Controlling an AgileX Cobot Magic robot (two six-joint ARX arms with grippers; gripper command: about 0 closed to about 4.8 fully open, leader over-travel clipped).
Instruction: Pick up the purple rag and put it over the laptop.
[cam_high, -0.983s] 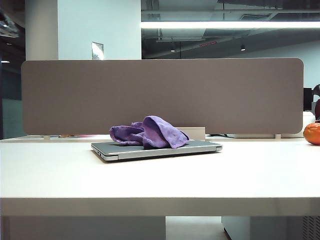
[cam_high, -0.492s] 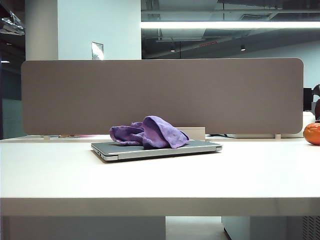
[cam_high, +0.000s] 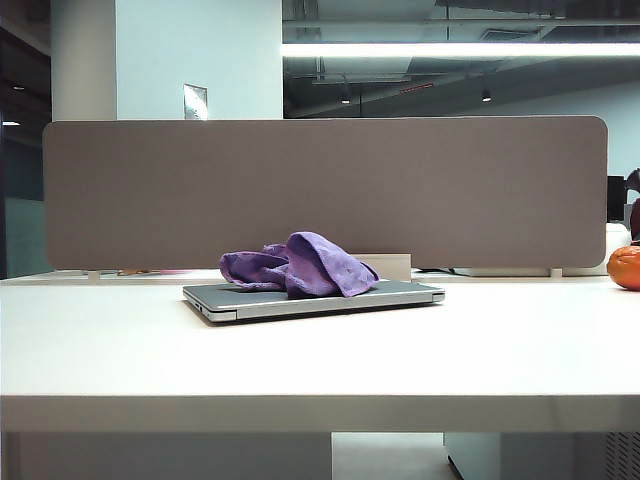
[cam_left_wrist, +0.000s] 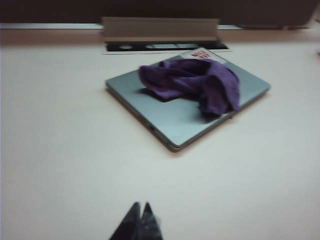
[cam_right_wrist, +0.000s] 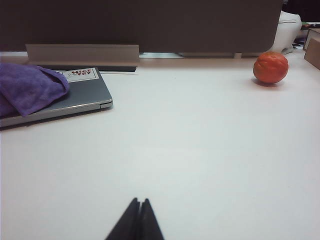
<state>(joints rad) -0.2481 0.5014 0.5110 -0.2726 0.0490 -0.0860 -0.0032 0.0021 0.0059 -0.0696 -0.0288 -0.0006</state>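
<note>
Black left pincer (cam_left_wrist: 140, 220) tips pressed together, empty, high over bare white tabletop (cam_left_wrist: 60, 150), well short of the laptop (cam_left_wrist: 175, 117). Right pincer (cam_right_wrist: 135, 220) likewise closed on nothing, over open tabletop, laptop off to one side, orange fruit (cam_right_wrist: 270, 67) far across. Purple rag (cam_high: 297, 266) bunched in a heap on the closed laptop lid, covering only part of it, one fold hanging over an edge. Placement step looks done; arms clear, left one still moving. If fuller cover is wanted, next move: reopen, pinch a rag corner, pull flat across the lid.
</note>
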